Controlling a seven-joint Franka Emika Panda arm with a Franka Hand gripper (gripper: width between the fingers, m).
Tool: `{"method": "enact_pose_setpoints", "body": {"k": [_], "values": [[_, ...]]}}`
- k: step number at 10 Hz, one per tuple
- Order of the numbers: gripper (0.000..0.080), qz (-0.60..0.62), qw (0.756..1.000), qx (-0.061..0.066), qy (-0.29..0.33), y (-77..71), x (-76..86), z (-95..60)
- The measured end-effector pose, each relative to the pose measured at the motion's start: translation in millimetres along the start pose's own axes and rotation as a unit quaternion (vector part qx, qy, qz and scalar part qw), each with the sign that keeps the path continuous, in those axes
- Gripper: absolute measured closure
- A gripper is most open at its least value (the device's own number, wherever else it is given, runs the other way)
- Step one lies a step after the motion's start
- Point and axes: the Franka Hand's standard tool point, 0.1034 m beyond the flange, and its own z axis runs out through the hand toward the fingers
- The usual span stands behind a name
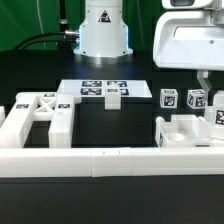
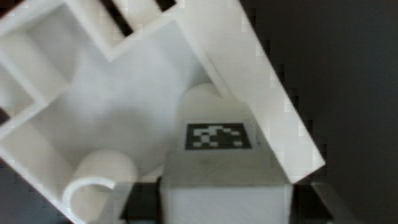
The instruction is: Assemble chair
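Observation:
My gripper point(image 2: 221, 200) is shut on a white chair bar point(image 2: 217, 150) that bears a square tag; the bar fills the gap between the dark fingers point(image 2: 313, 197). In the exterior view the gripper point(image 1: 199, 86) hangs at the right, over the bar's tagged end point(image 1: 197, 100). Right below it lies a white open-framed chair part point(image 1: 185, 132), which fills the wrist view point(image 2: 107, 90). Whether the bar touches that part I cannot tell. Two more tagged cube-like ends point(image 1: 168, 98) point(image 1: 219, 116) stand beside it. A ladder-like chair frame point(image 1: 35, 115) lies at the left.
The marker board point(image 1: 85, 88) lies flat at the back middle, with a small white tagged piece point(image 1: 113, 96) just in front of it. The long low white border rail point(image 1: 100, 160) runs along the front. The robot base point(image 1: 103, 30) stands behind the board.

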Motion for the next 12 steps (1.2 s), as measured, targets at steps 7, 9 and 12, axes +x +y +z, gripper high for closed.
{"method": "enact_pose_setpoints", "body": {"k": [7,9,12], "values": [[0.0509,0.235,0.972,-0.001,0.007,-1.6,-1.4,-0.3],[0.0305,0.191,0.982,-0.008,0.002,-1.5,-1.9,-1.1],[0.0155,0.072,0.997,-0.015,0.001,-2.9,-4.5,0.1]]}}
